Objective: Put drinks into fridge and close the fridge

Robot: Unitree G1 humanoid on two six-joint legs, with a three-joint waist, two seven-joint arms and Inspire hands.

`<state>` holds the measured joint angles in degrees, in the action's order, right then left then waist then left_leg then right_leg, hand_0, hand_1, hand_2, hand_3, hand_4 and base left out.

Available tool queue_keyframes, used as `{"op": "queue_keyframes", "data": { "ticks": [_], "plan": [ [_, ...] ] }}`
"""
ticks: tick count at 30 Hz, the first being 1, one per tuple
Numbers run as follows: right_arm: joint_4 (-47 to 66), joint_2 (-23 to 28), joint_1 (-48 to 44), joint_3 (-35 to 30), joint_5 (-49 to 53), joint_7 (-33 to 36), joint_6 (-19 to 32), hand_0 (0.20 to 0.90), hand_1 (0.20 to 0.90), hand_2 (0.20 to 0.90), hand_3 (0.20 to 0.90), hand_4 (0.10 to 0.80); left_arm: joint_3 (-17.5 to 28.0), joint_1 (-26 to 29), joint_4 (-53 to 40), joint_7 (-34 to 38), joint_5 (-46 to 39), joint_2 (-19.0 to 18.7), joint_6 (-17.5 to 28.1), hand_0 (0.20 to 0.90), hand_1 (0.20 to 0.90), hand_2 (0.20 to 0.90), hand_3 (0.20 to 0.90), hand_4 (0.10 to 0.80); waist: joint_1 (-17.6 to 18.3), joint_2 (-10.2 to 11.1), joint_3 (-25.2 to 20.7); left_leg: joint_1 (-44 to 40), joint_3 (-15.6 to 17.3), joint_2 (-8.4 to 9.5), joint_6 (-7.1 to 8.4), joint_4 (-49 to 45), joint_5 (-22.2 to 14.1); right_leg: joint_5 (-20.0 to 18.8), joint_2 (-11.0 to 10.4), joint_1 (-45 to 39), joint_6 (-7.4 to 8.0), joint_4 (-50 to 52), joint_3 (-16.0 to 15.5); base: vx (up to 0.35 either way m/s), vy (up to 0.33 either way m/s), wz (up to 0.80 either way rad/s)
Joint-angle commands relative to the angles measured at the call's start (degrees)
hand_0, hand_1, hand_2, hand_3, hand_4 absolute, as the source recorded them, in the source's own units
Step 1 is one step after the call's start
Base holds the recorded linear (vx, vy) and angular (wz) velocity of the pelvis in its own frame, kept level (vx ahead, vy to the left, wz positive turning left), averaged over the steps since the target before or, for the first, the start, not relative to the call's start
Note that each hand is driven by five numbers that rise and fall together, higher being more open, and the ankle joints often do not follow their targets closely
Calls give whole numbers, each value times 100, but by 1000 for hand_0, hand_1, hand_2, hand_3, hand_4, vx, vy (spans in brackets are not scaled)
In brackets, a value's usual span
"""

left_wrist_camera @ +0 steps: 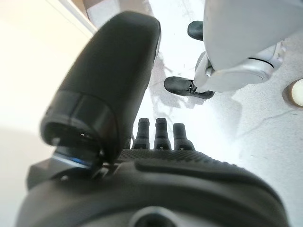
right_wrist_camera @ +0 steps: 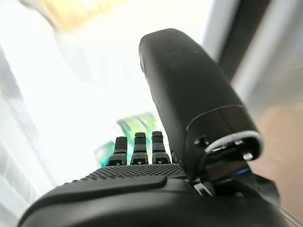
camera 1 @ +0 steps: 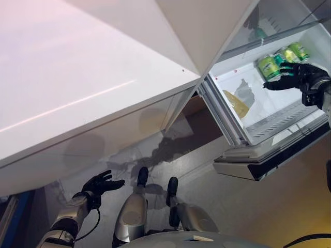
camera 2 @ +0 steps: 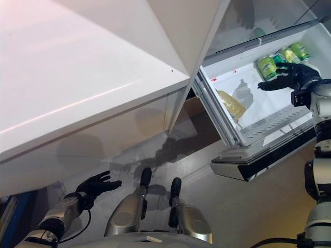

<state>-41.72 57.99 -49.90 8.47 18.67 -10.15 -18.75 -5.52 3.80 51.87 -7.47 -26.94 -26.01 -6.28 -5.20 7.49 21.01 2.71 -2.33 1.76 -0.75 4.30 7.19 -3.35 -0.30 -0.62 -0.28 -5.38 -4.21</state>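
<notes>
Green cans (camera 1: pixel 269 66) stand together in the open fridge (camera 1: pixel 226 118) drawer, at the upper right. My right hand (camera 1: pixel 296 77) reaches into the fridge right beside the cans, fingers straight and open, holding nothing. In the right wrist view a green can (right_wrist_camera: pixel 136 128) shows just past the fingers (right_wrist_camera: pixel 136 150) of that hand. My left hand (camera 1: pixel 99 184) hangs low at the lower left, open and empty, away from the fridge; it also shows in the left wrist view (left_wrist_camera: pixel 142 189).
A wide white cabinet stands across the left and middle. A yellowish packet (camera 1: pixel 236 104) lies inside the fridge below the cans. The open drawer with its dark-edged front juts out at the right.
</notes>
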Motion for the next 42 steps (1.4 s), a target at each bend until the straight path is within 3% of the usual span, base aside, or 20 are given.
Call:
{"op": "queue_keyframes", "data": {
  "ticks": [1,6,8,13,23,31,36,42],
  "plan": [
    [989,805,640,-380,94,936,876,900,900,900,900,800,-117,-585,526,-173,134,139,97,900,900,900,900,800,253,-97,-1213,-304,266,20,-41,-13,-758,59,53,197,362,302,84,33,92,-13],
    [2905,533,2108,-2021,-102,2055,1366,900,900,900,900,800,-5,-725,709,-318,228,455,211,900,900,900,900,800,558,-350,-1507,-424,276,66,-66,22,-836,142,20,115,375,267,203,7,99,-4],
    [3278,369,2460,-2357,-165,2305,1503,900,900,900,900,800,9,-752,717,-356,261,495,233,900,900,900,900,800,601,-388,-1541,-448,276,70,-70,27,-852,150,18,90,379,253,220,-29,44,-5],
    [4463,-634,3746,-3363,-523,3492,2433,900,900,900,900,800,132,-916,736,-339,384,733,406,900,900,900,900,800,817,-528,-1635,-559,365,50,-89,-18,-935,282,-11,39,368,402,274,-56,10,-8],
    [4294,-2223,5689,-4684,-61,3932,3111,900,900,900,900,800,702,-1455,862,-449,886,940,576,900,900,900,900,800,1189,-712,-1492,-731,473,127,-234,-871,-1406,762,8,-40,186,1269,357,66,-23,-4],
    [3165,-2618,6348,-4701,587,3561,3159,900,900,900,900,800,608,-1494,870,-485,731,1017,673,900,900,900,900,800,1436,-859,-1074,-466,528,279,-342,-1743,-1812,1233,-92,335,10,2228,351,34,16,-7],
    [2649,-2473,6119,-4287,777,3124,2938,900,900,900,900,800,455,-1209,782,-280,507,922,638,900,900,900,900,800,1449,-865,-836,-148,605,279,-374,-2190,-1961,1363,-132,593,-77,2604,305,-1,-5,-1],
    [2341,-2093,5465,-3625,748,2722,2749,900,900,900,900,800,226,-743,712,-31,150,800,441,900,900,900,900,800,1405,-942,-529,344,545,269,-329,-2436,-1815,1314,-116,1059,-165,2878,327,-33,-5,-2]
  ]
}}
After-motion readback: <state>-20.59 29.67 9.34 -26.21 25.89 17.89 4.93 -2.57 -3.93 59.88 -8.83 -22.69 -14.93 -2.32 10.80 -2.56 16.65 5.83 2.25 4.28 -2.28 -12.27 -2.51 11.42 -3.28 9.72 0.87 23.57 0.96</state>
